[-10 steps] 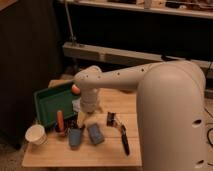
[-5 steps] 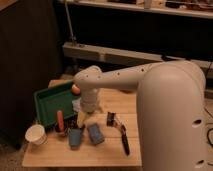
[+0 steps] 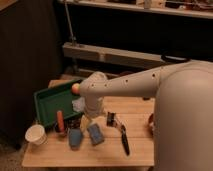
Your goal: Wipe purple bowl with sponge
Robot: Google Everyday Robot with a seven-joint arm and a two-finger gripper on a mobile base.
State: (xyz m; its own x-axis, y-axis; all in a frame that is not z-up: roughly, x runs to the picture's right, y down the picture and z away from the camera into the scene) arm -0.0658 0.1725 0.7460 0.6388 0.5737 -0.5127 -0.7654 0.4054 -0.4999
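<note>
Next to nothing moved vs a sec ago: arm [image 3: 130, 85] a shade further right over the tabletop [image 3: 110, 150], objs all in same spots. Under the wrist, centre-left of frame, the pincer [image 3: 85, 120], mostly hidden by the wrist itself; spread wide, nothing seen in it. Hanging just up-left of the sponge [image 3: 95, 134], apart from it as far as can be told.

Progress, judged: barely begun. Sponge not yet picked up, lying free on the wood at lower centre, btw the blue cup-shaped obj [image 3: 75, 138] and the black-handled brush [image 3: 123, 141]. Hard to make out the purple bowl [image 3: 73, 123]: prob hidden behind the arm in this view. No wiping done. Left to do: grab sponge, carry over to bowl, rub inside.

Surface: pale wooden tabletop, plain planks, crowded in left half. At left, green tray [image 3: 47, 100]; orange fruit [image 3: 75, 88] at its right edge, right against the arm in this view; white cup [image 3: 36, 134] at lower left near the tabletop edge. Right of the wrist a small dark-and-white obj [image 3: 111, 119], can't ID. Room: dim, dark wall at upper left, long pale rail [image 3: 115, 55] across mid bkgd, shelf [image 3: 130, 7] along top edge w/ bits on it
</note>
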